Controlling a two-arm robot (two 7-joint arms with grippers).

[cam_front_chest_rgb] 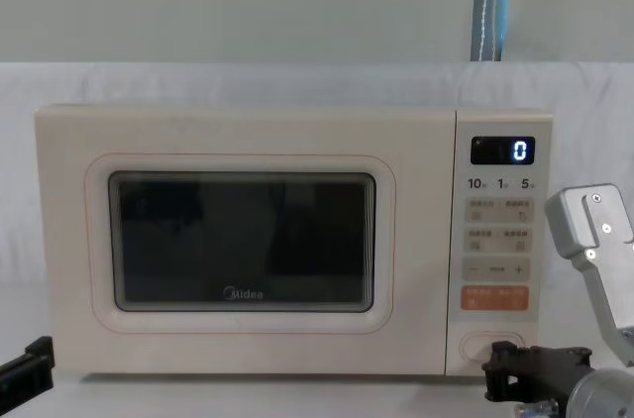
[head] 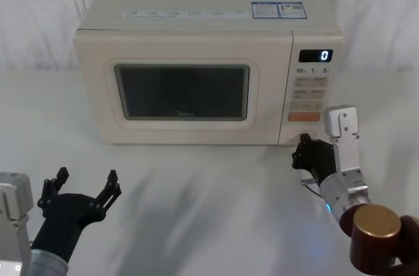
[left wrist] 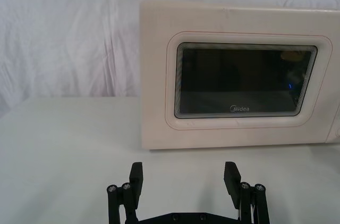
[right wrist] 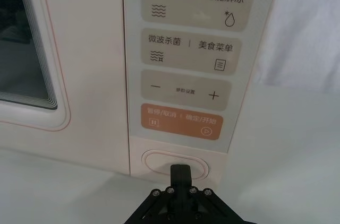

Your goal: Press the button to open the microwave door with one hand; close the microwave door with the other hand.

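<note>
1. Lower left of the head view: left pincer (head: 85, 188) spread wide, hovering over the surface (head: 209, 204), waiting in front of the shut microwave door (head: 183, 89).
2. Lower right: right pincer (head: 305, 148) pressed together, tip at the button (right wrist: 175, 161) for pushing.

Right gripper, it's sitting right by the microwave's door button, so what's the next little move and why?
Probably a short push straight forward. The right gripper, fingers together, is lined up on the button below the orange key, and the microwave door looks flush and shut. The left gripper waits open in front of the door, low on the table.
</note>
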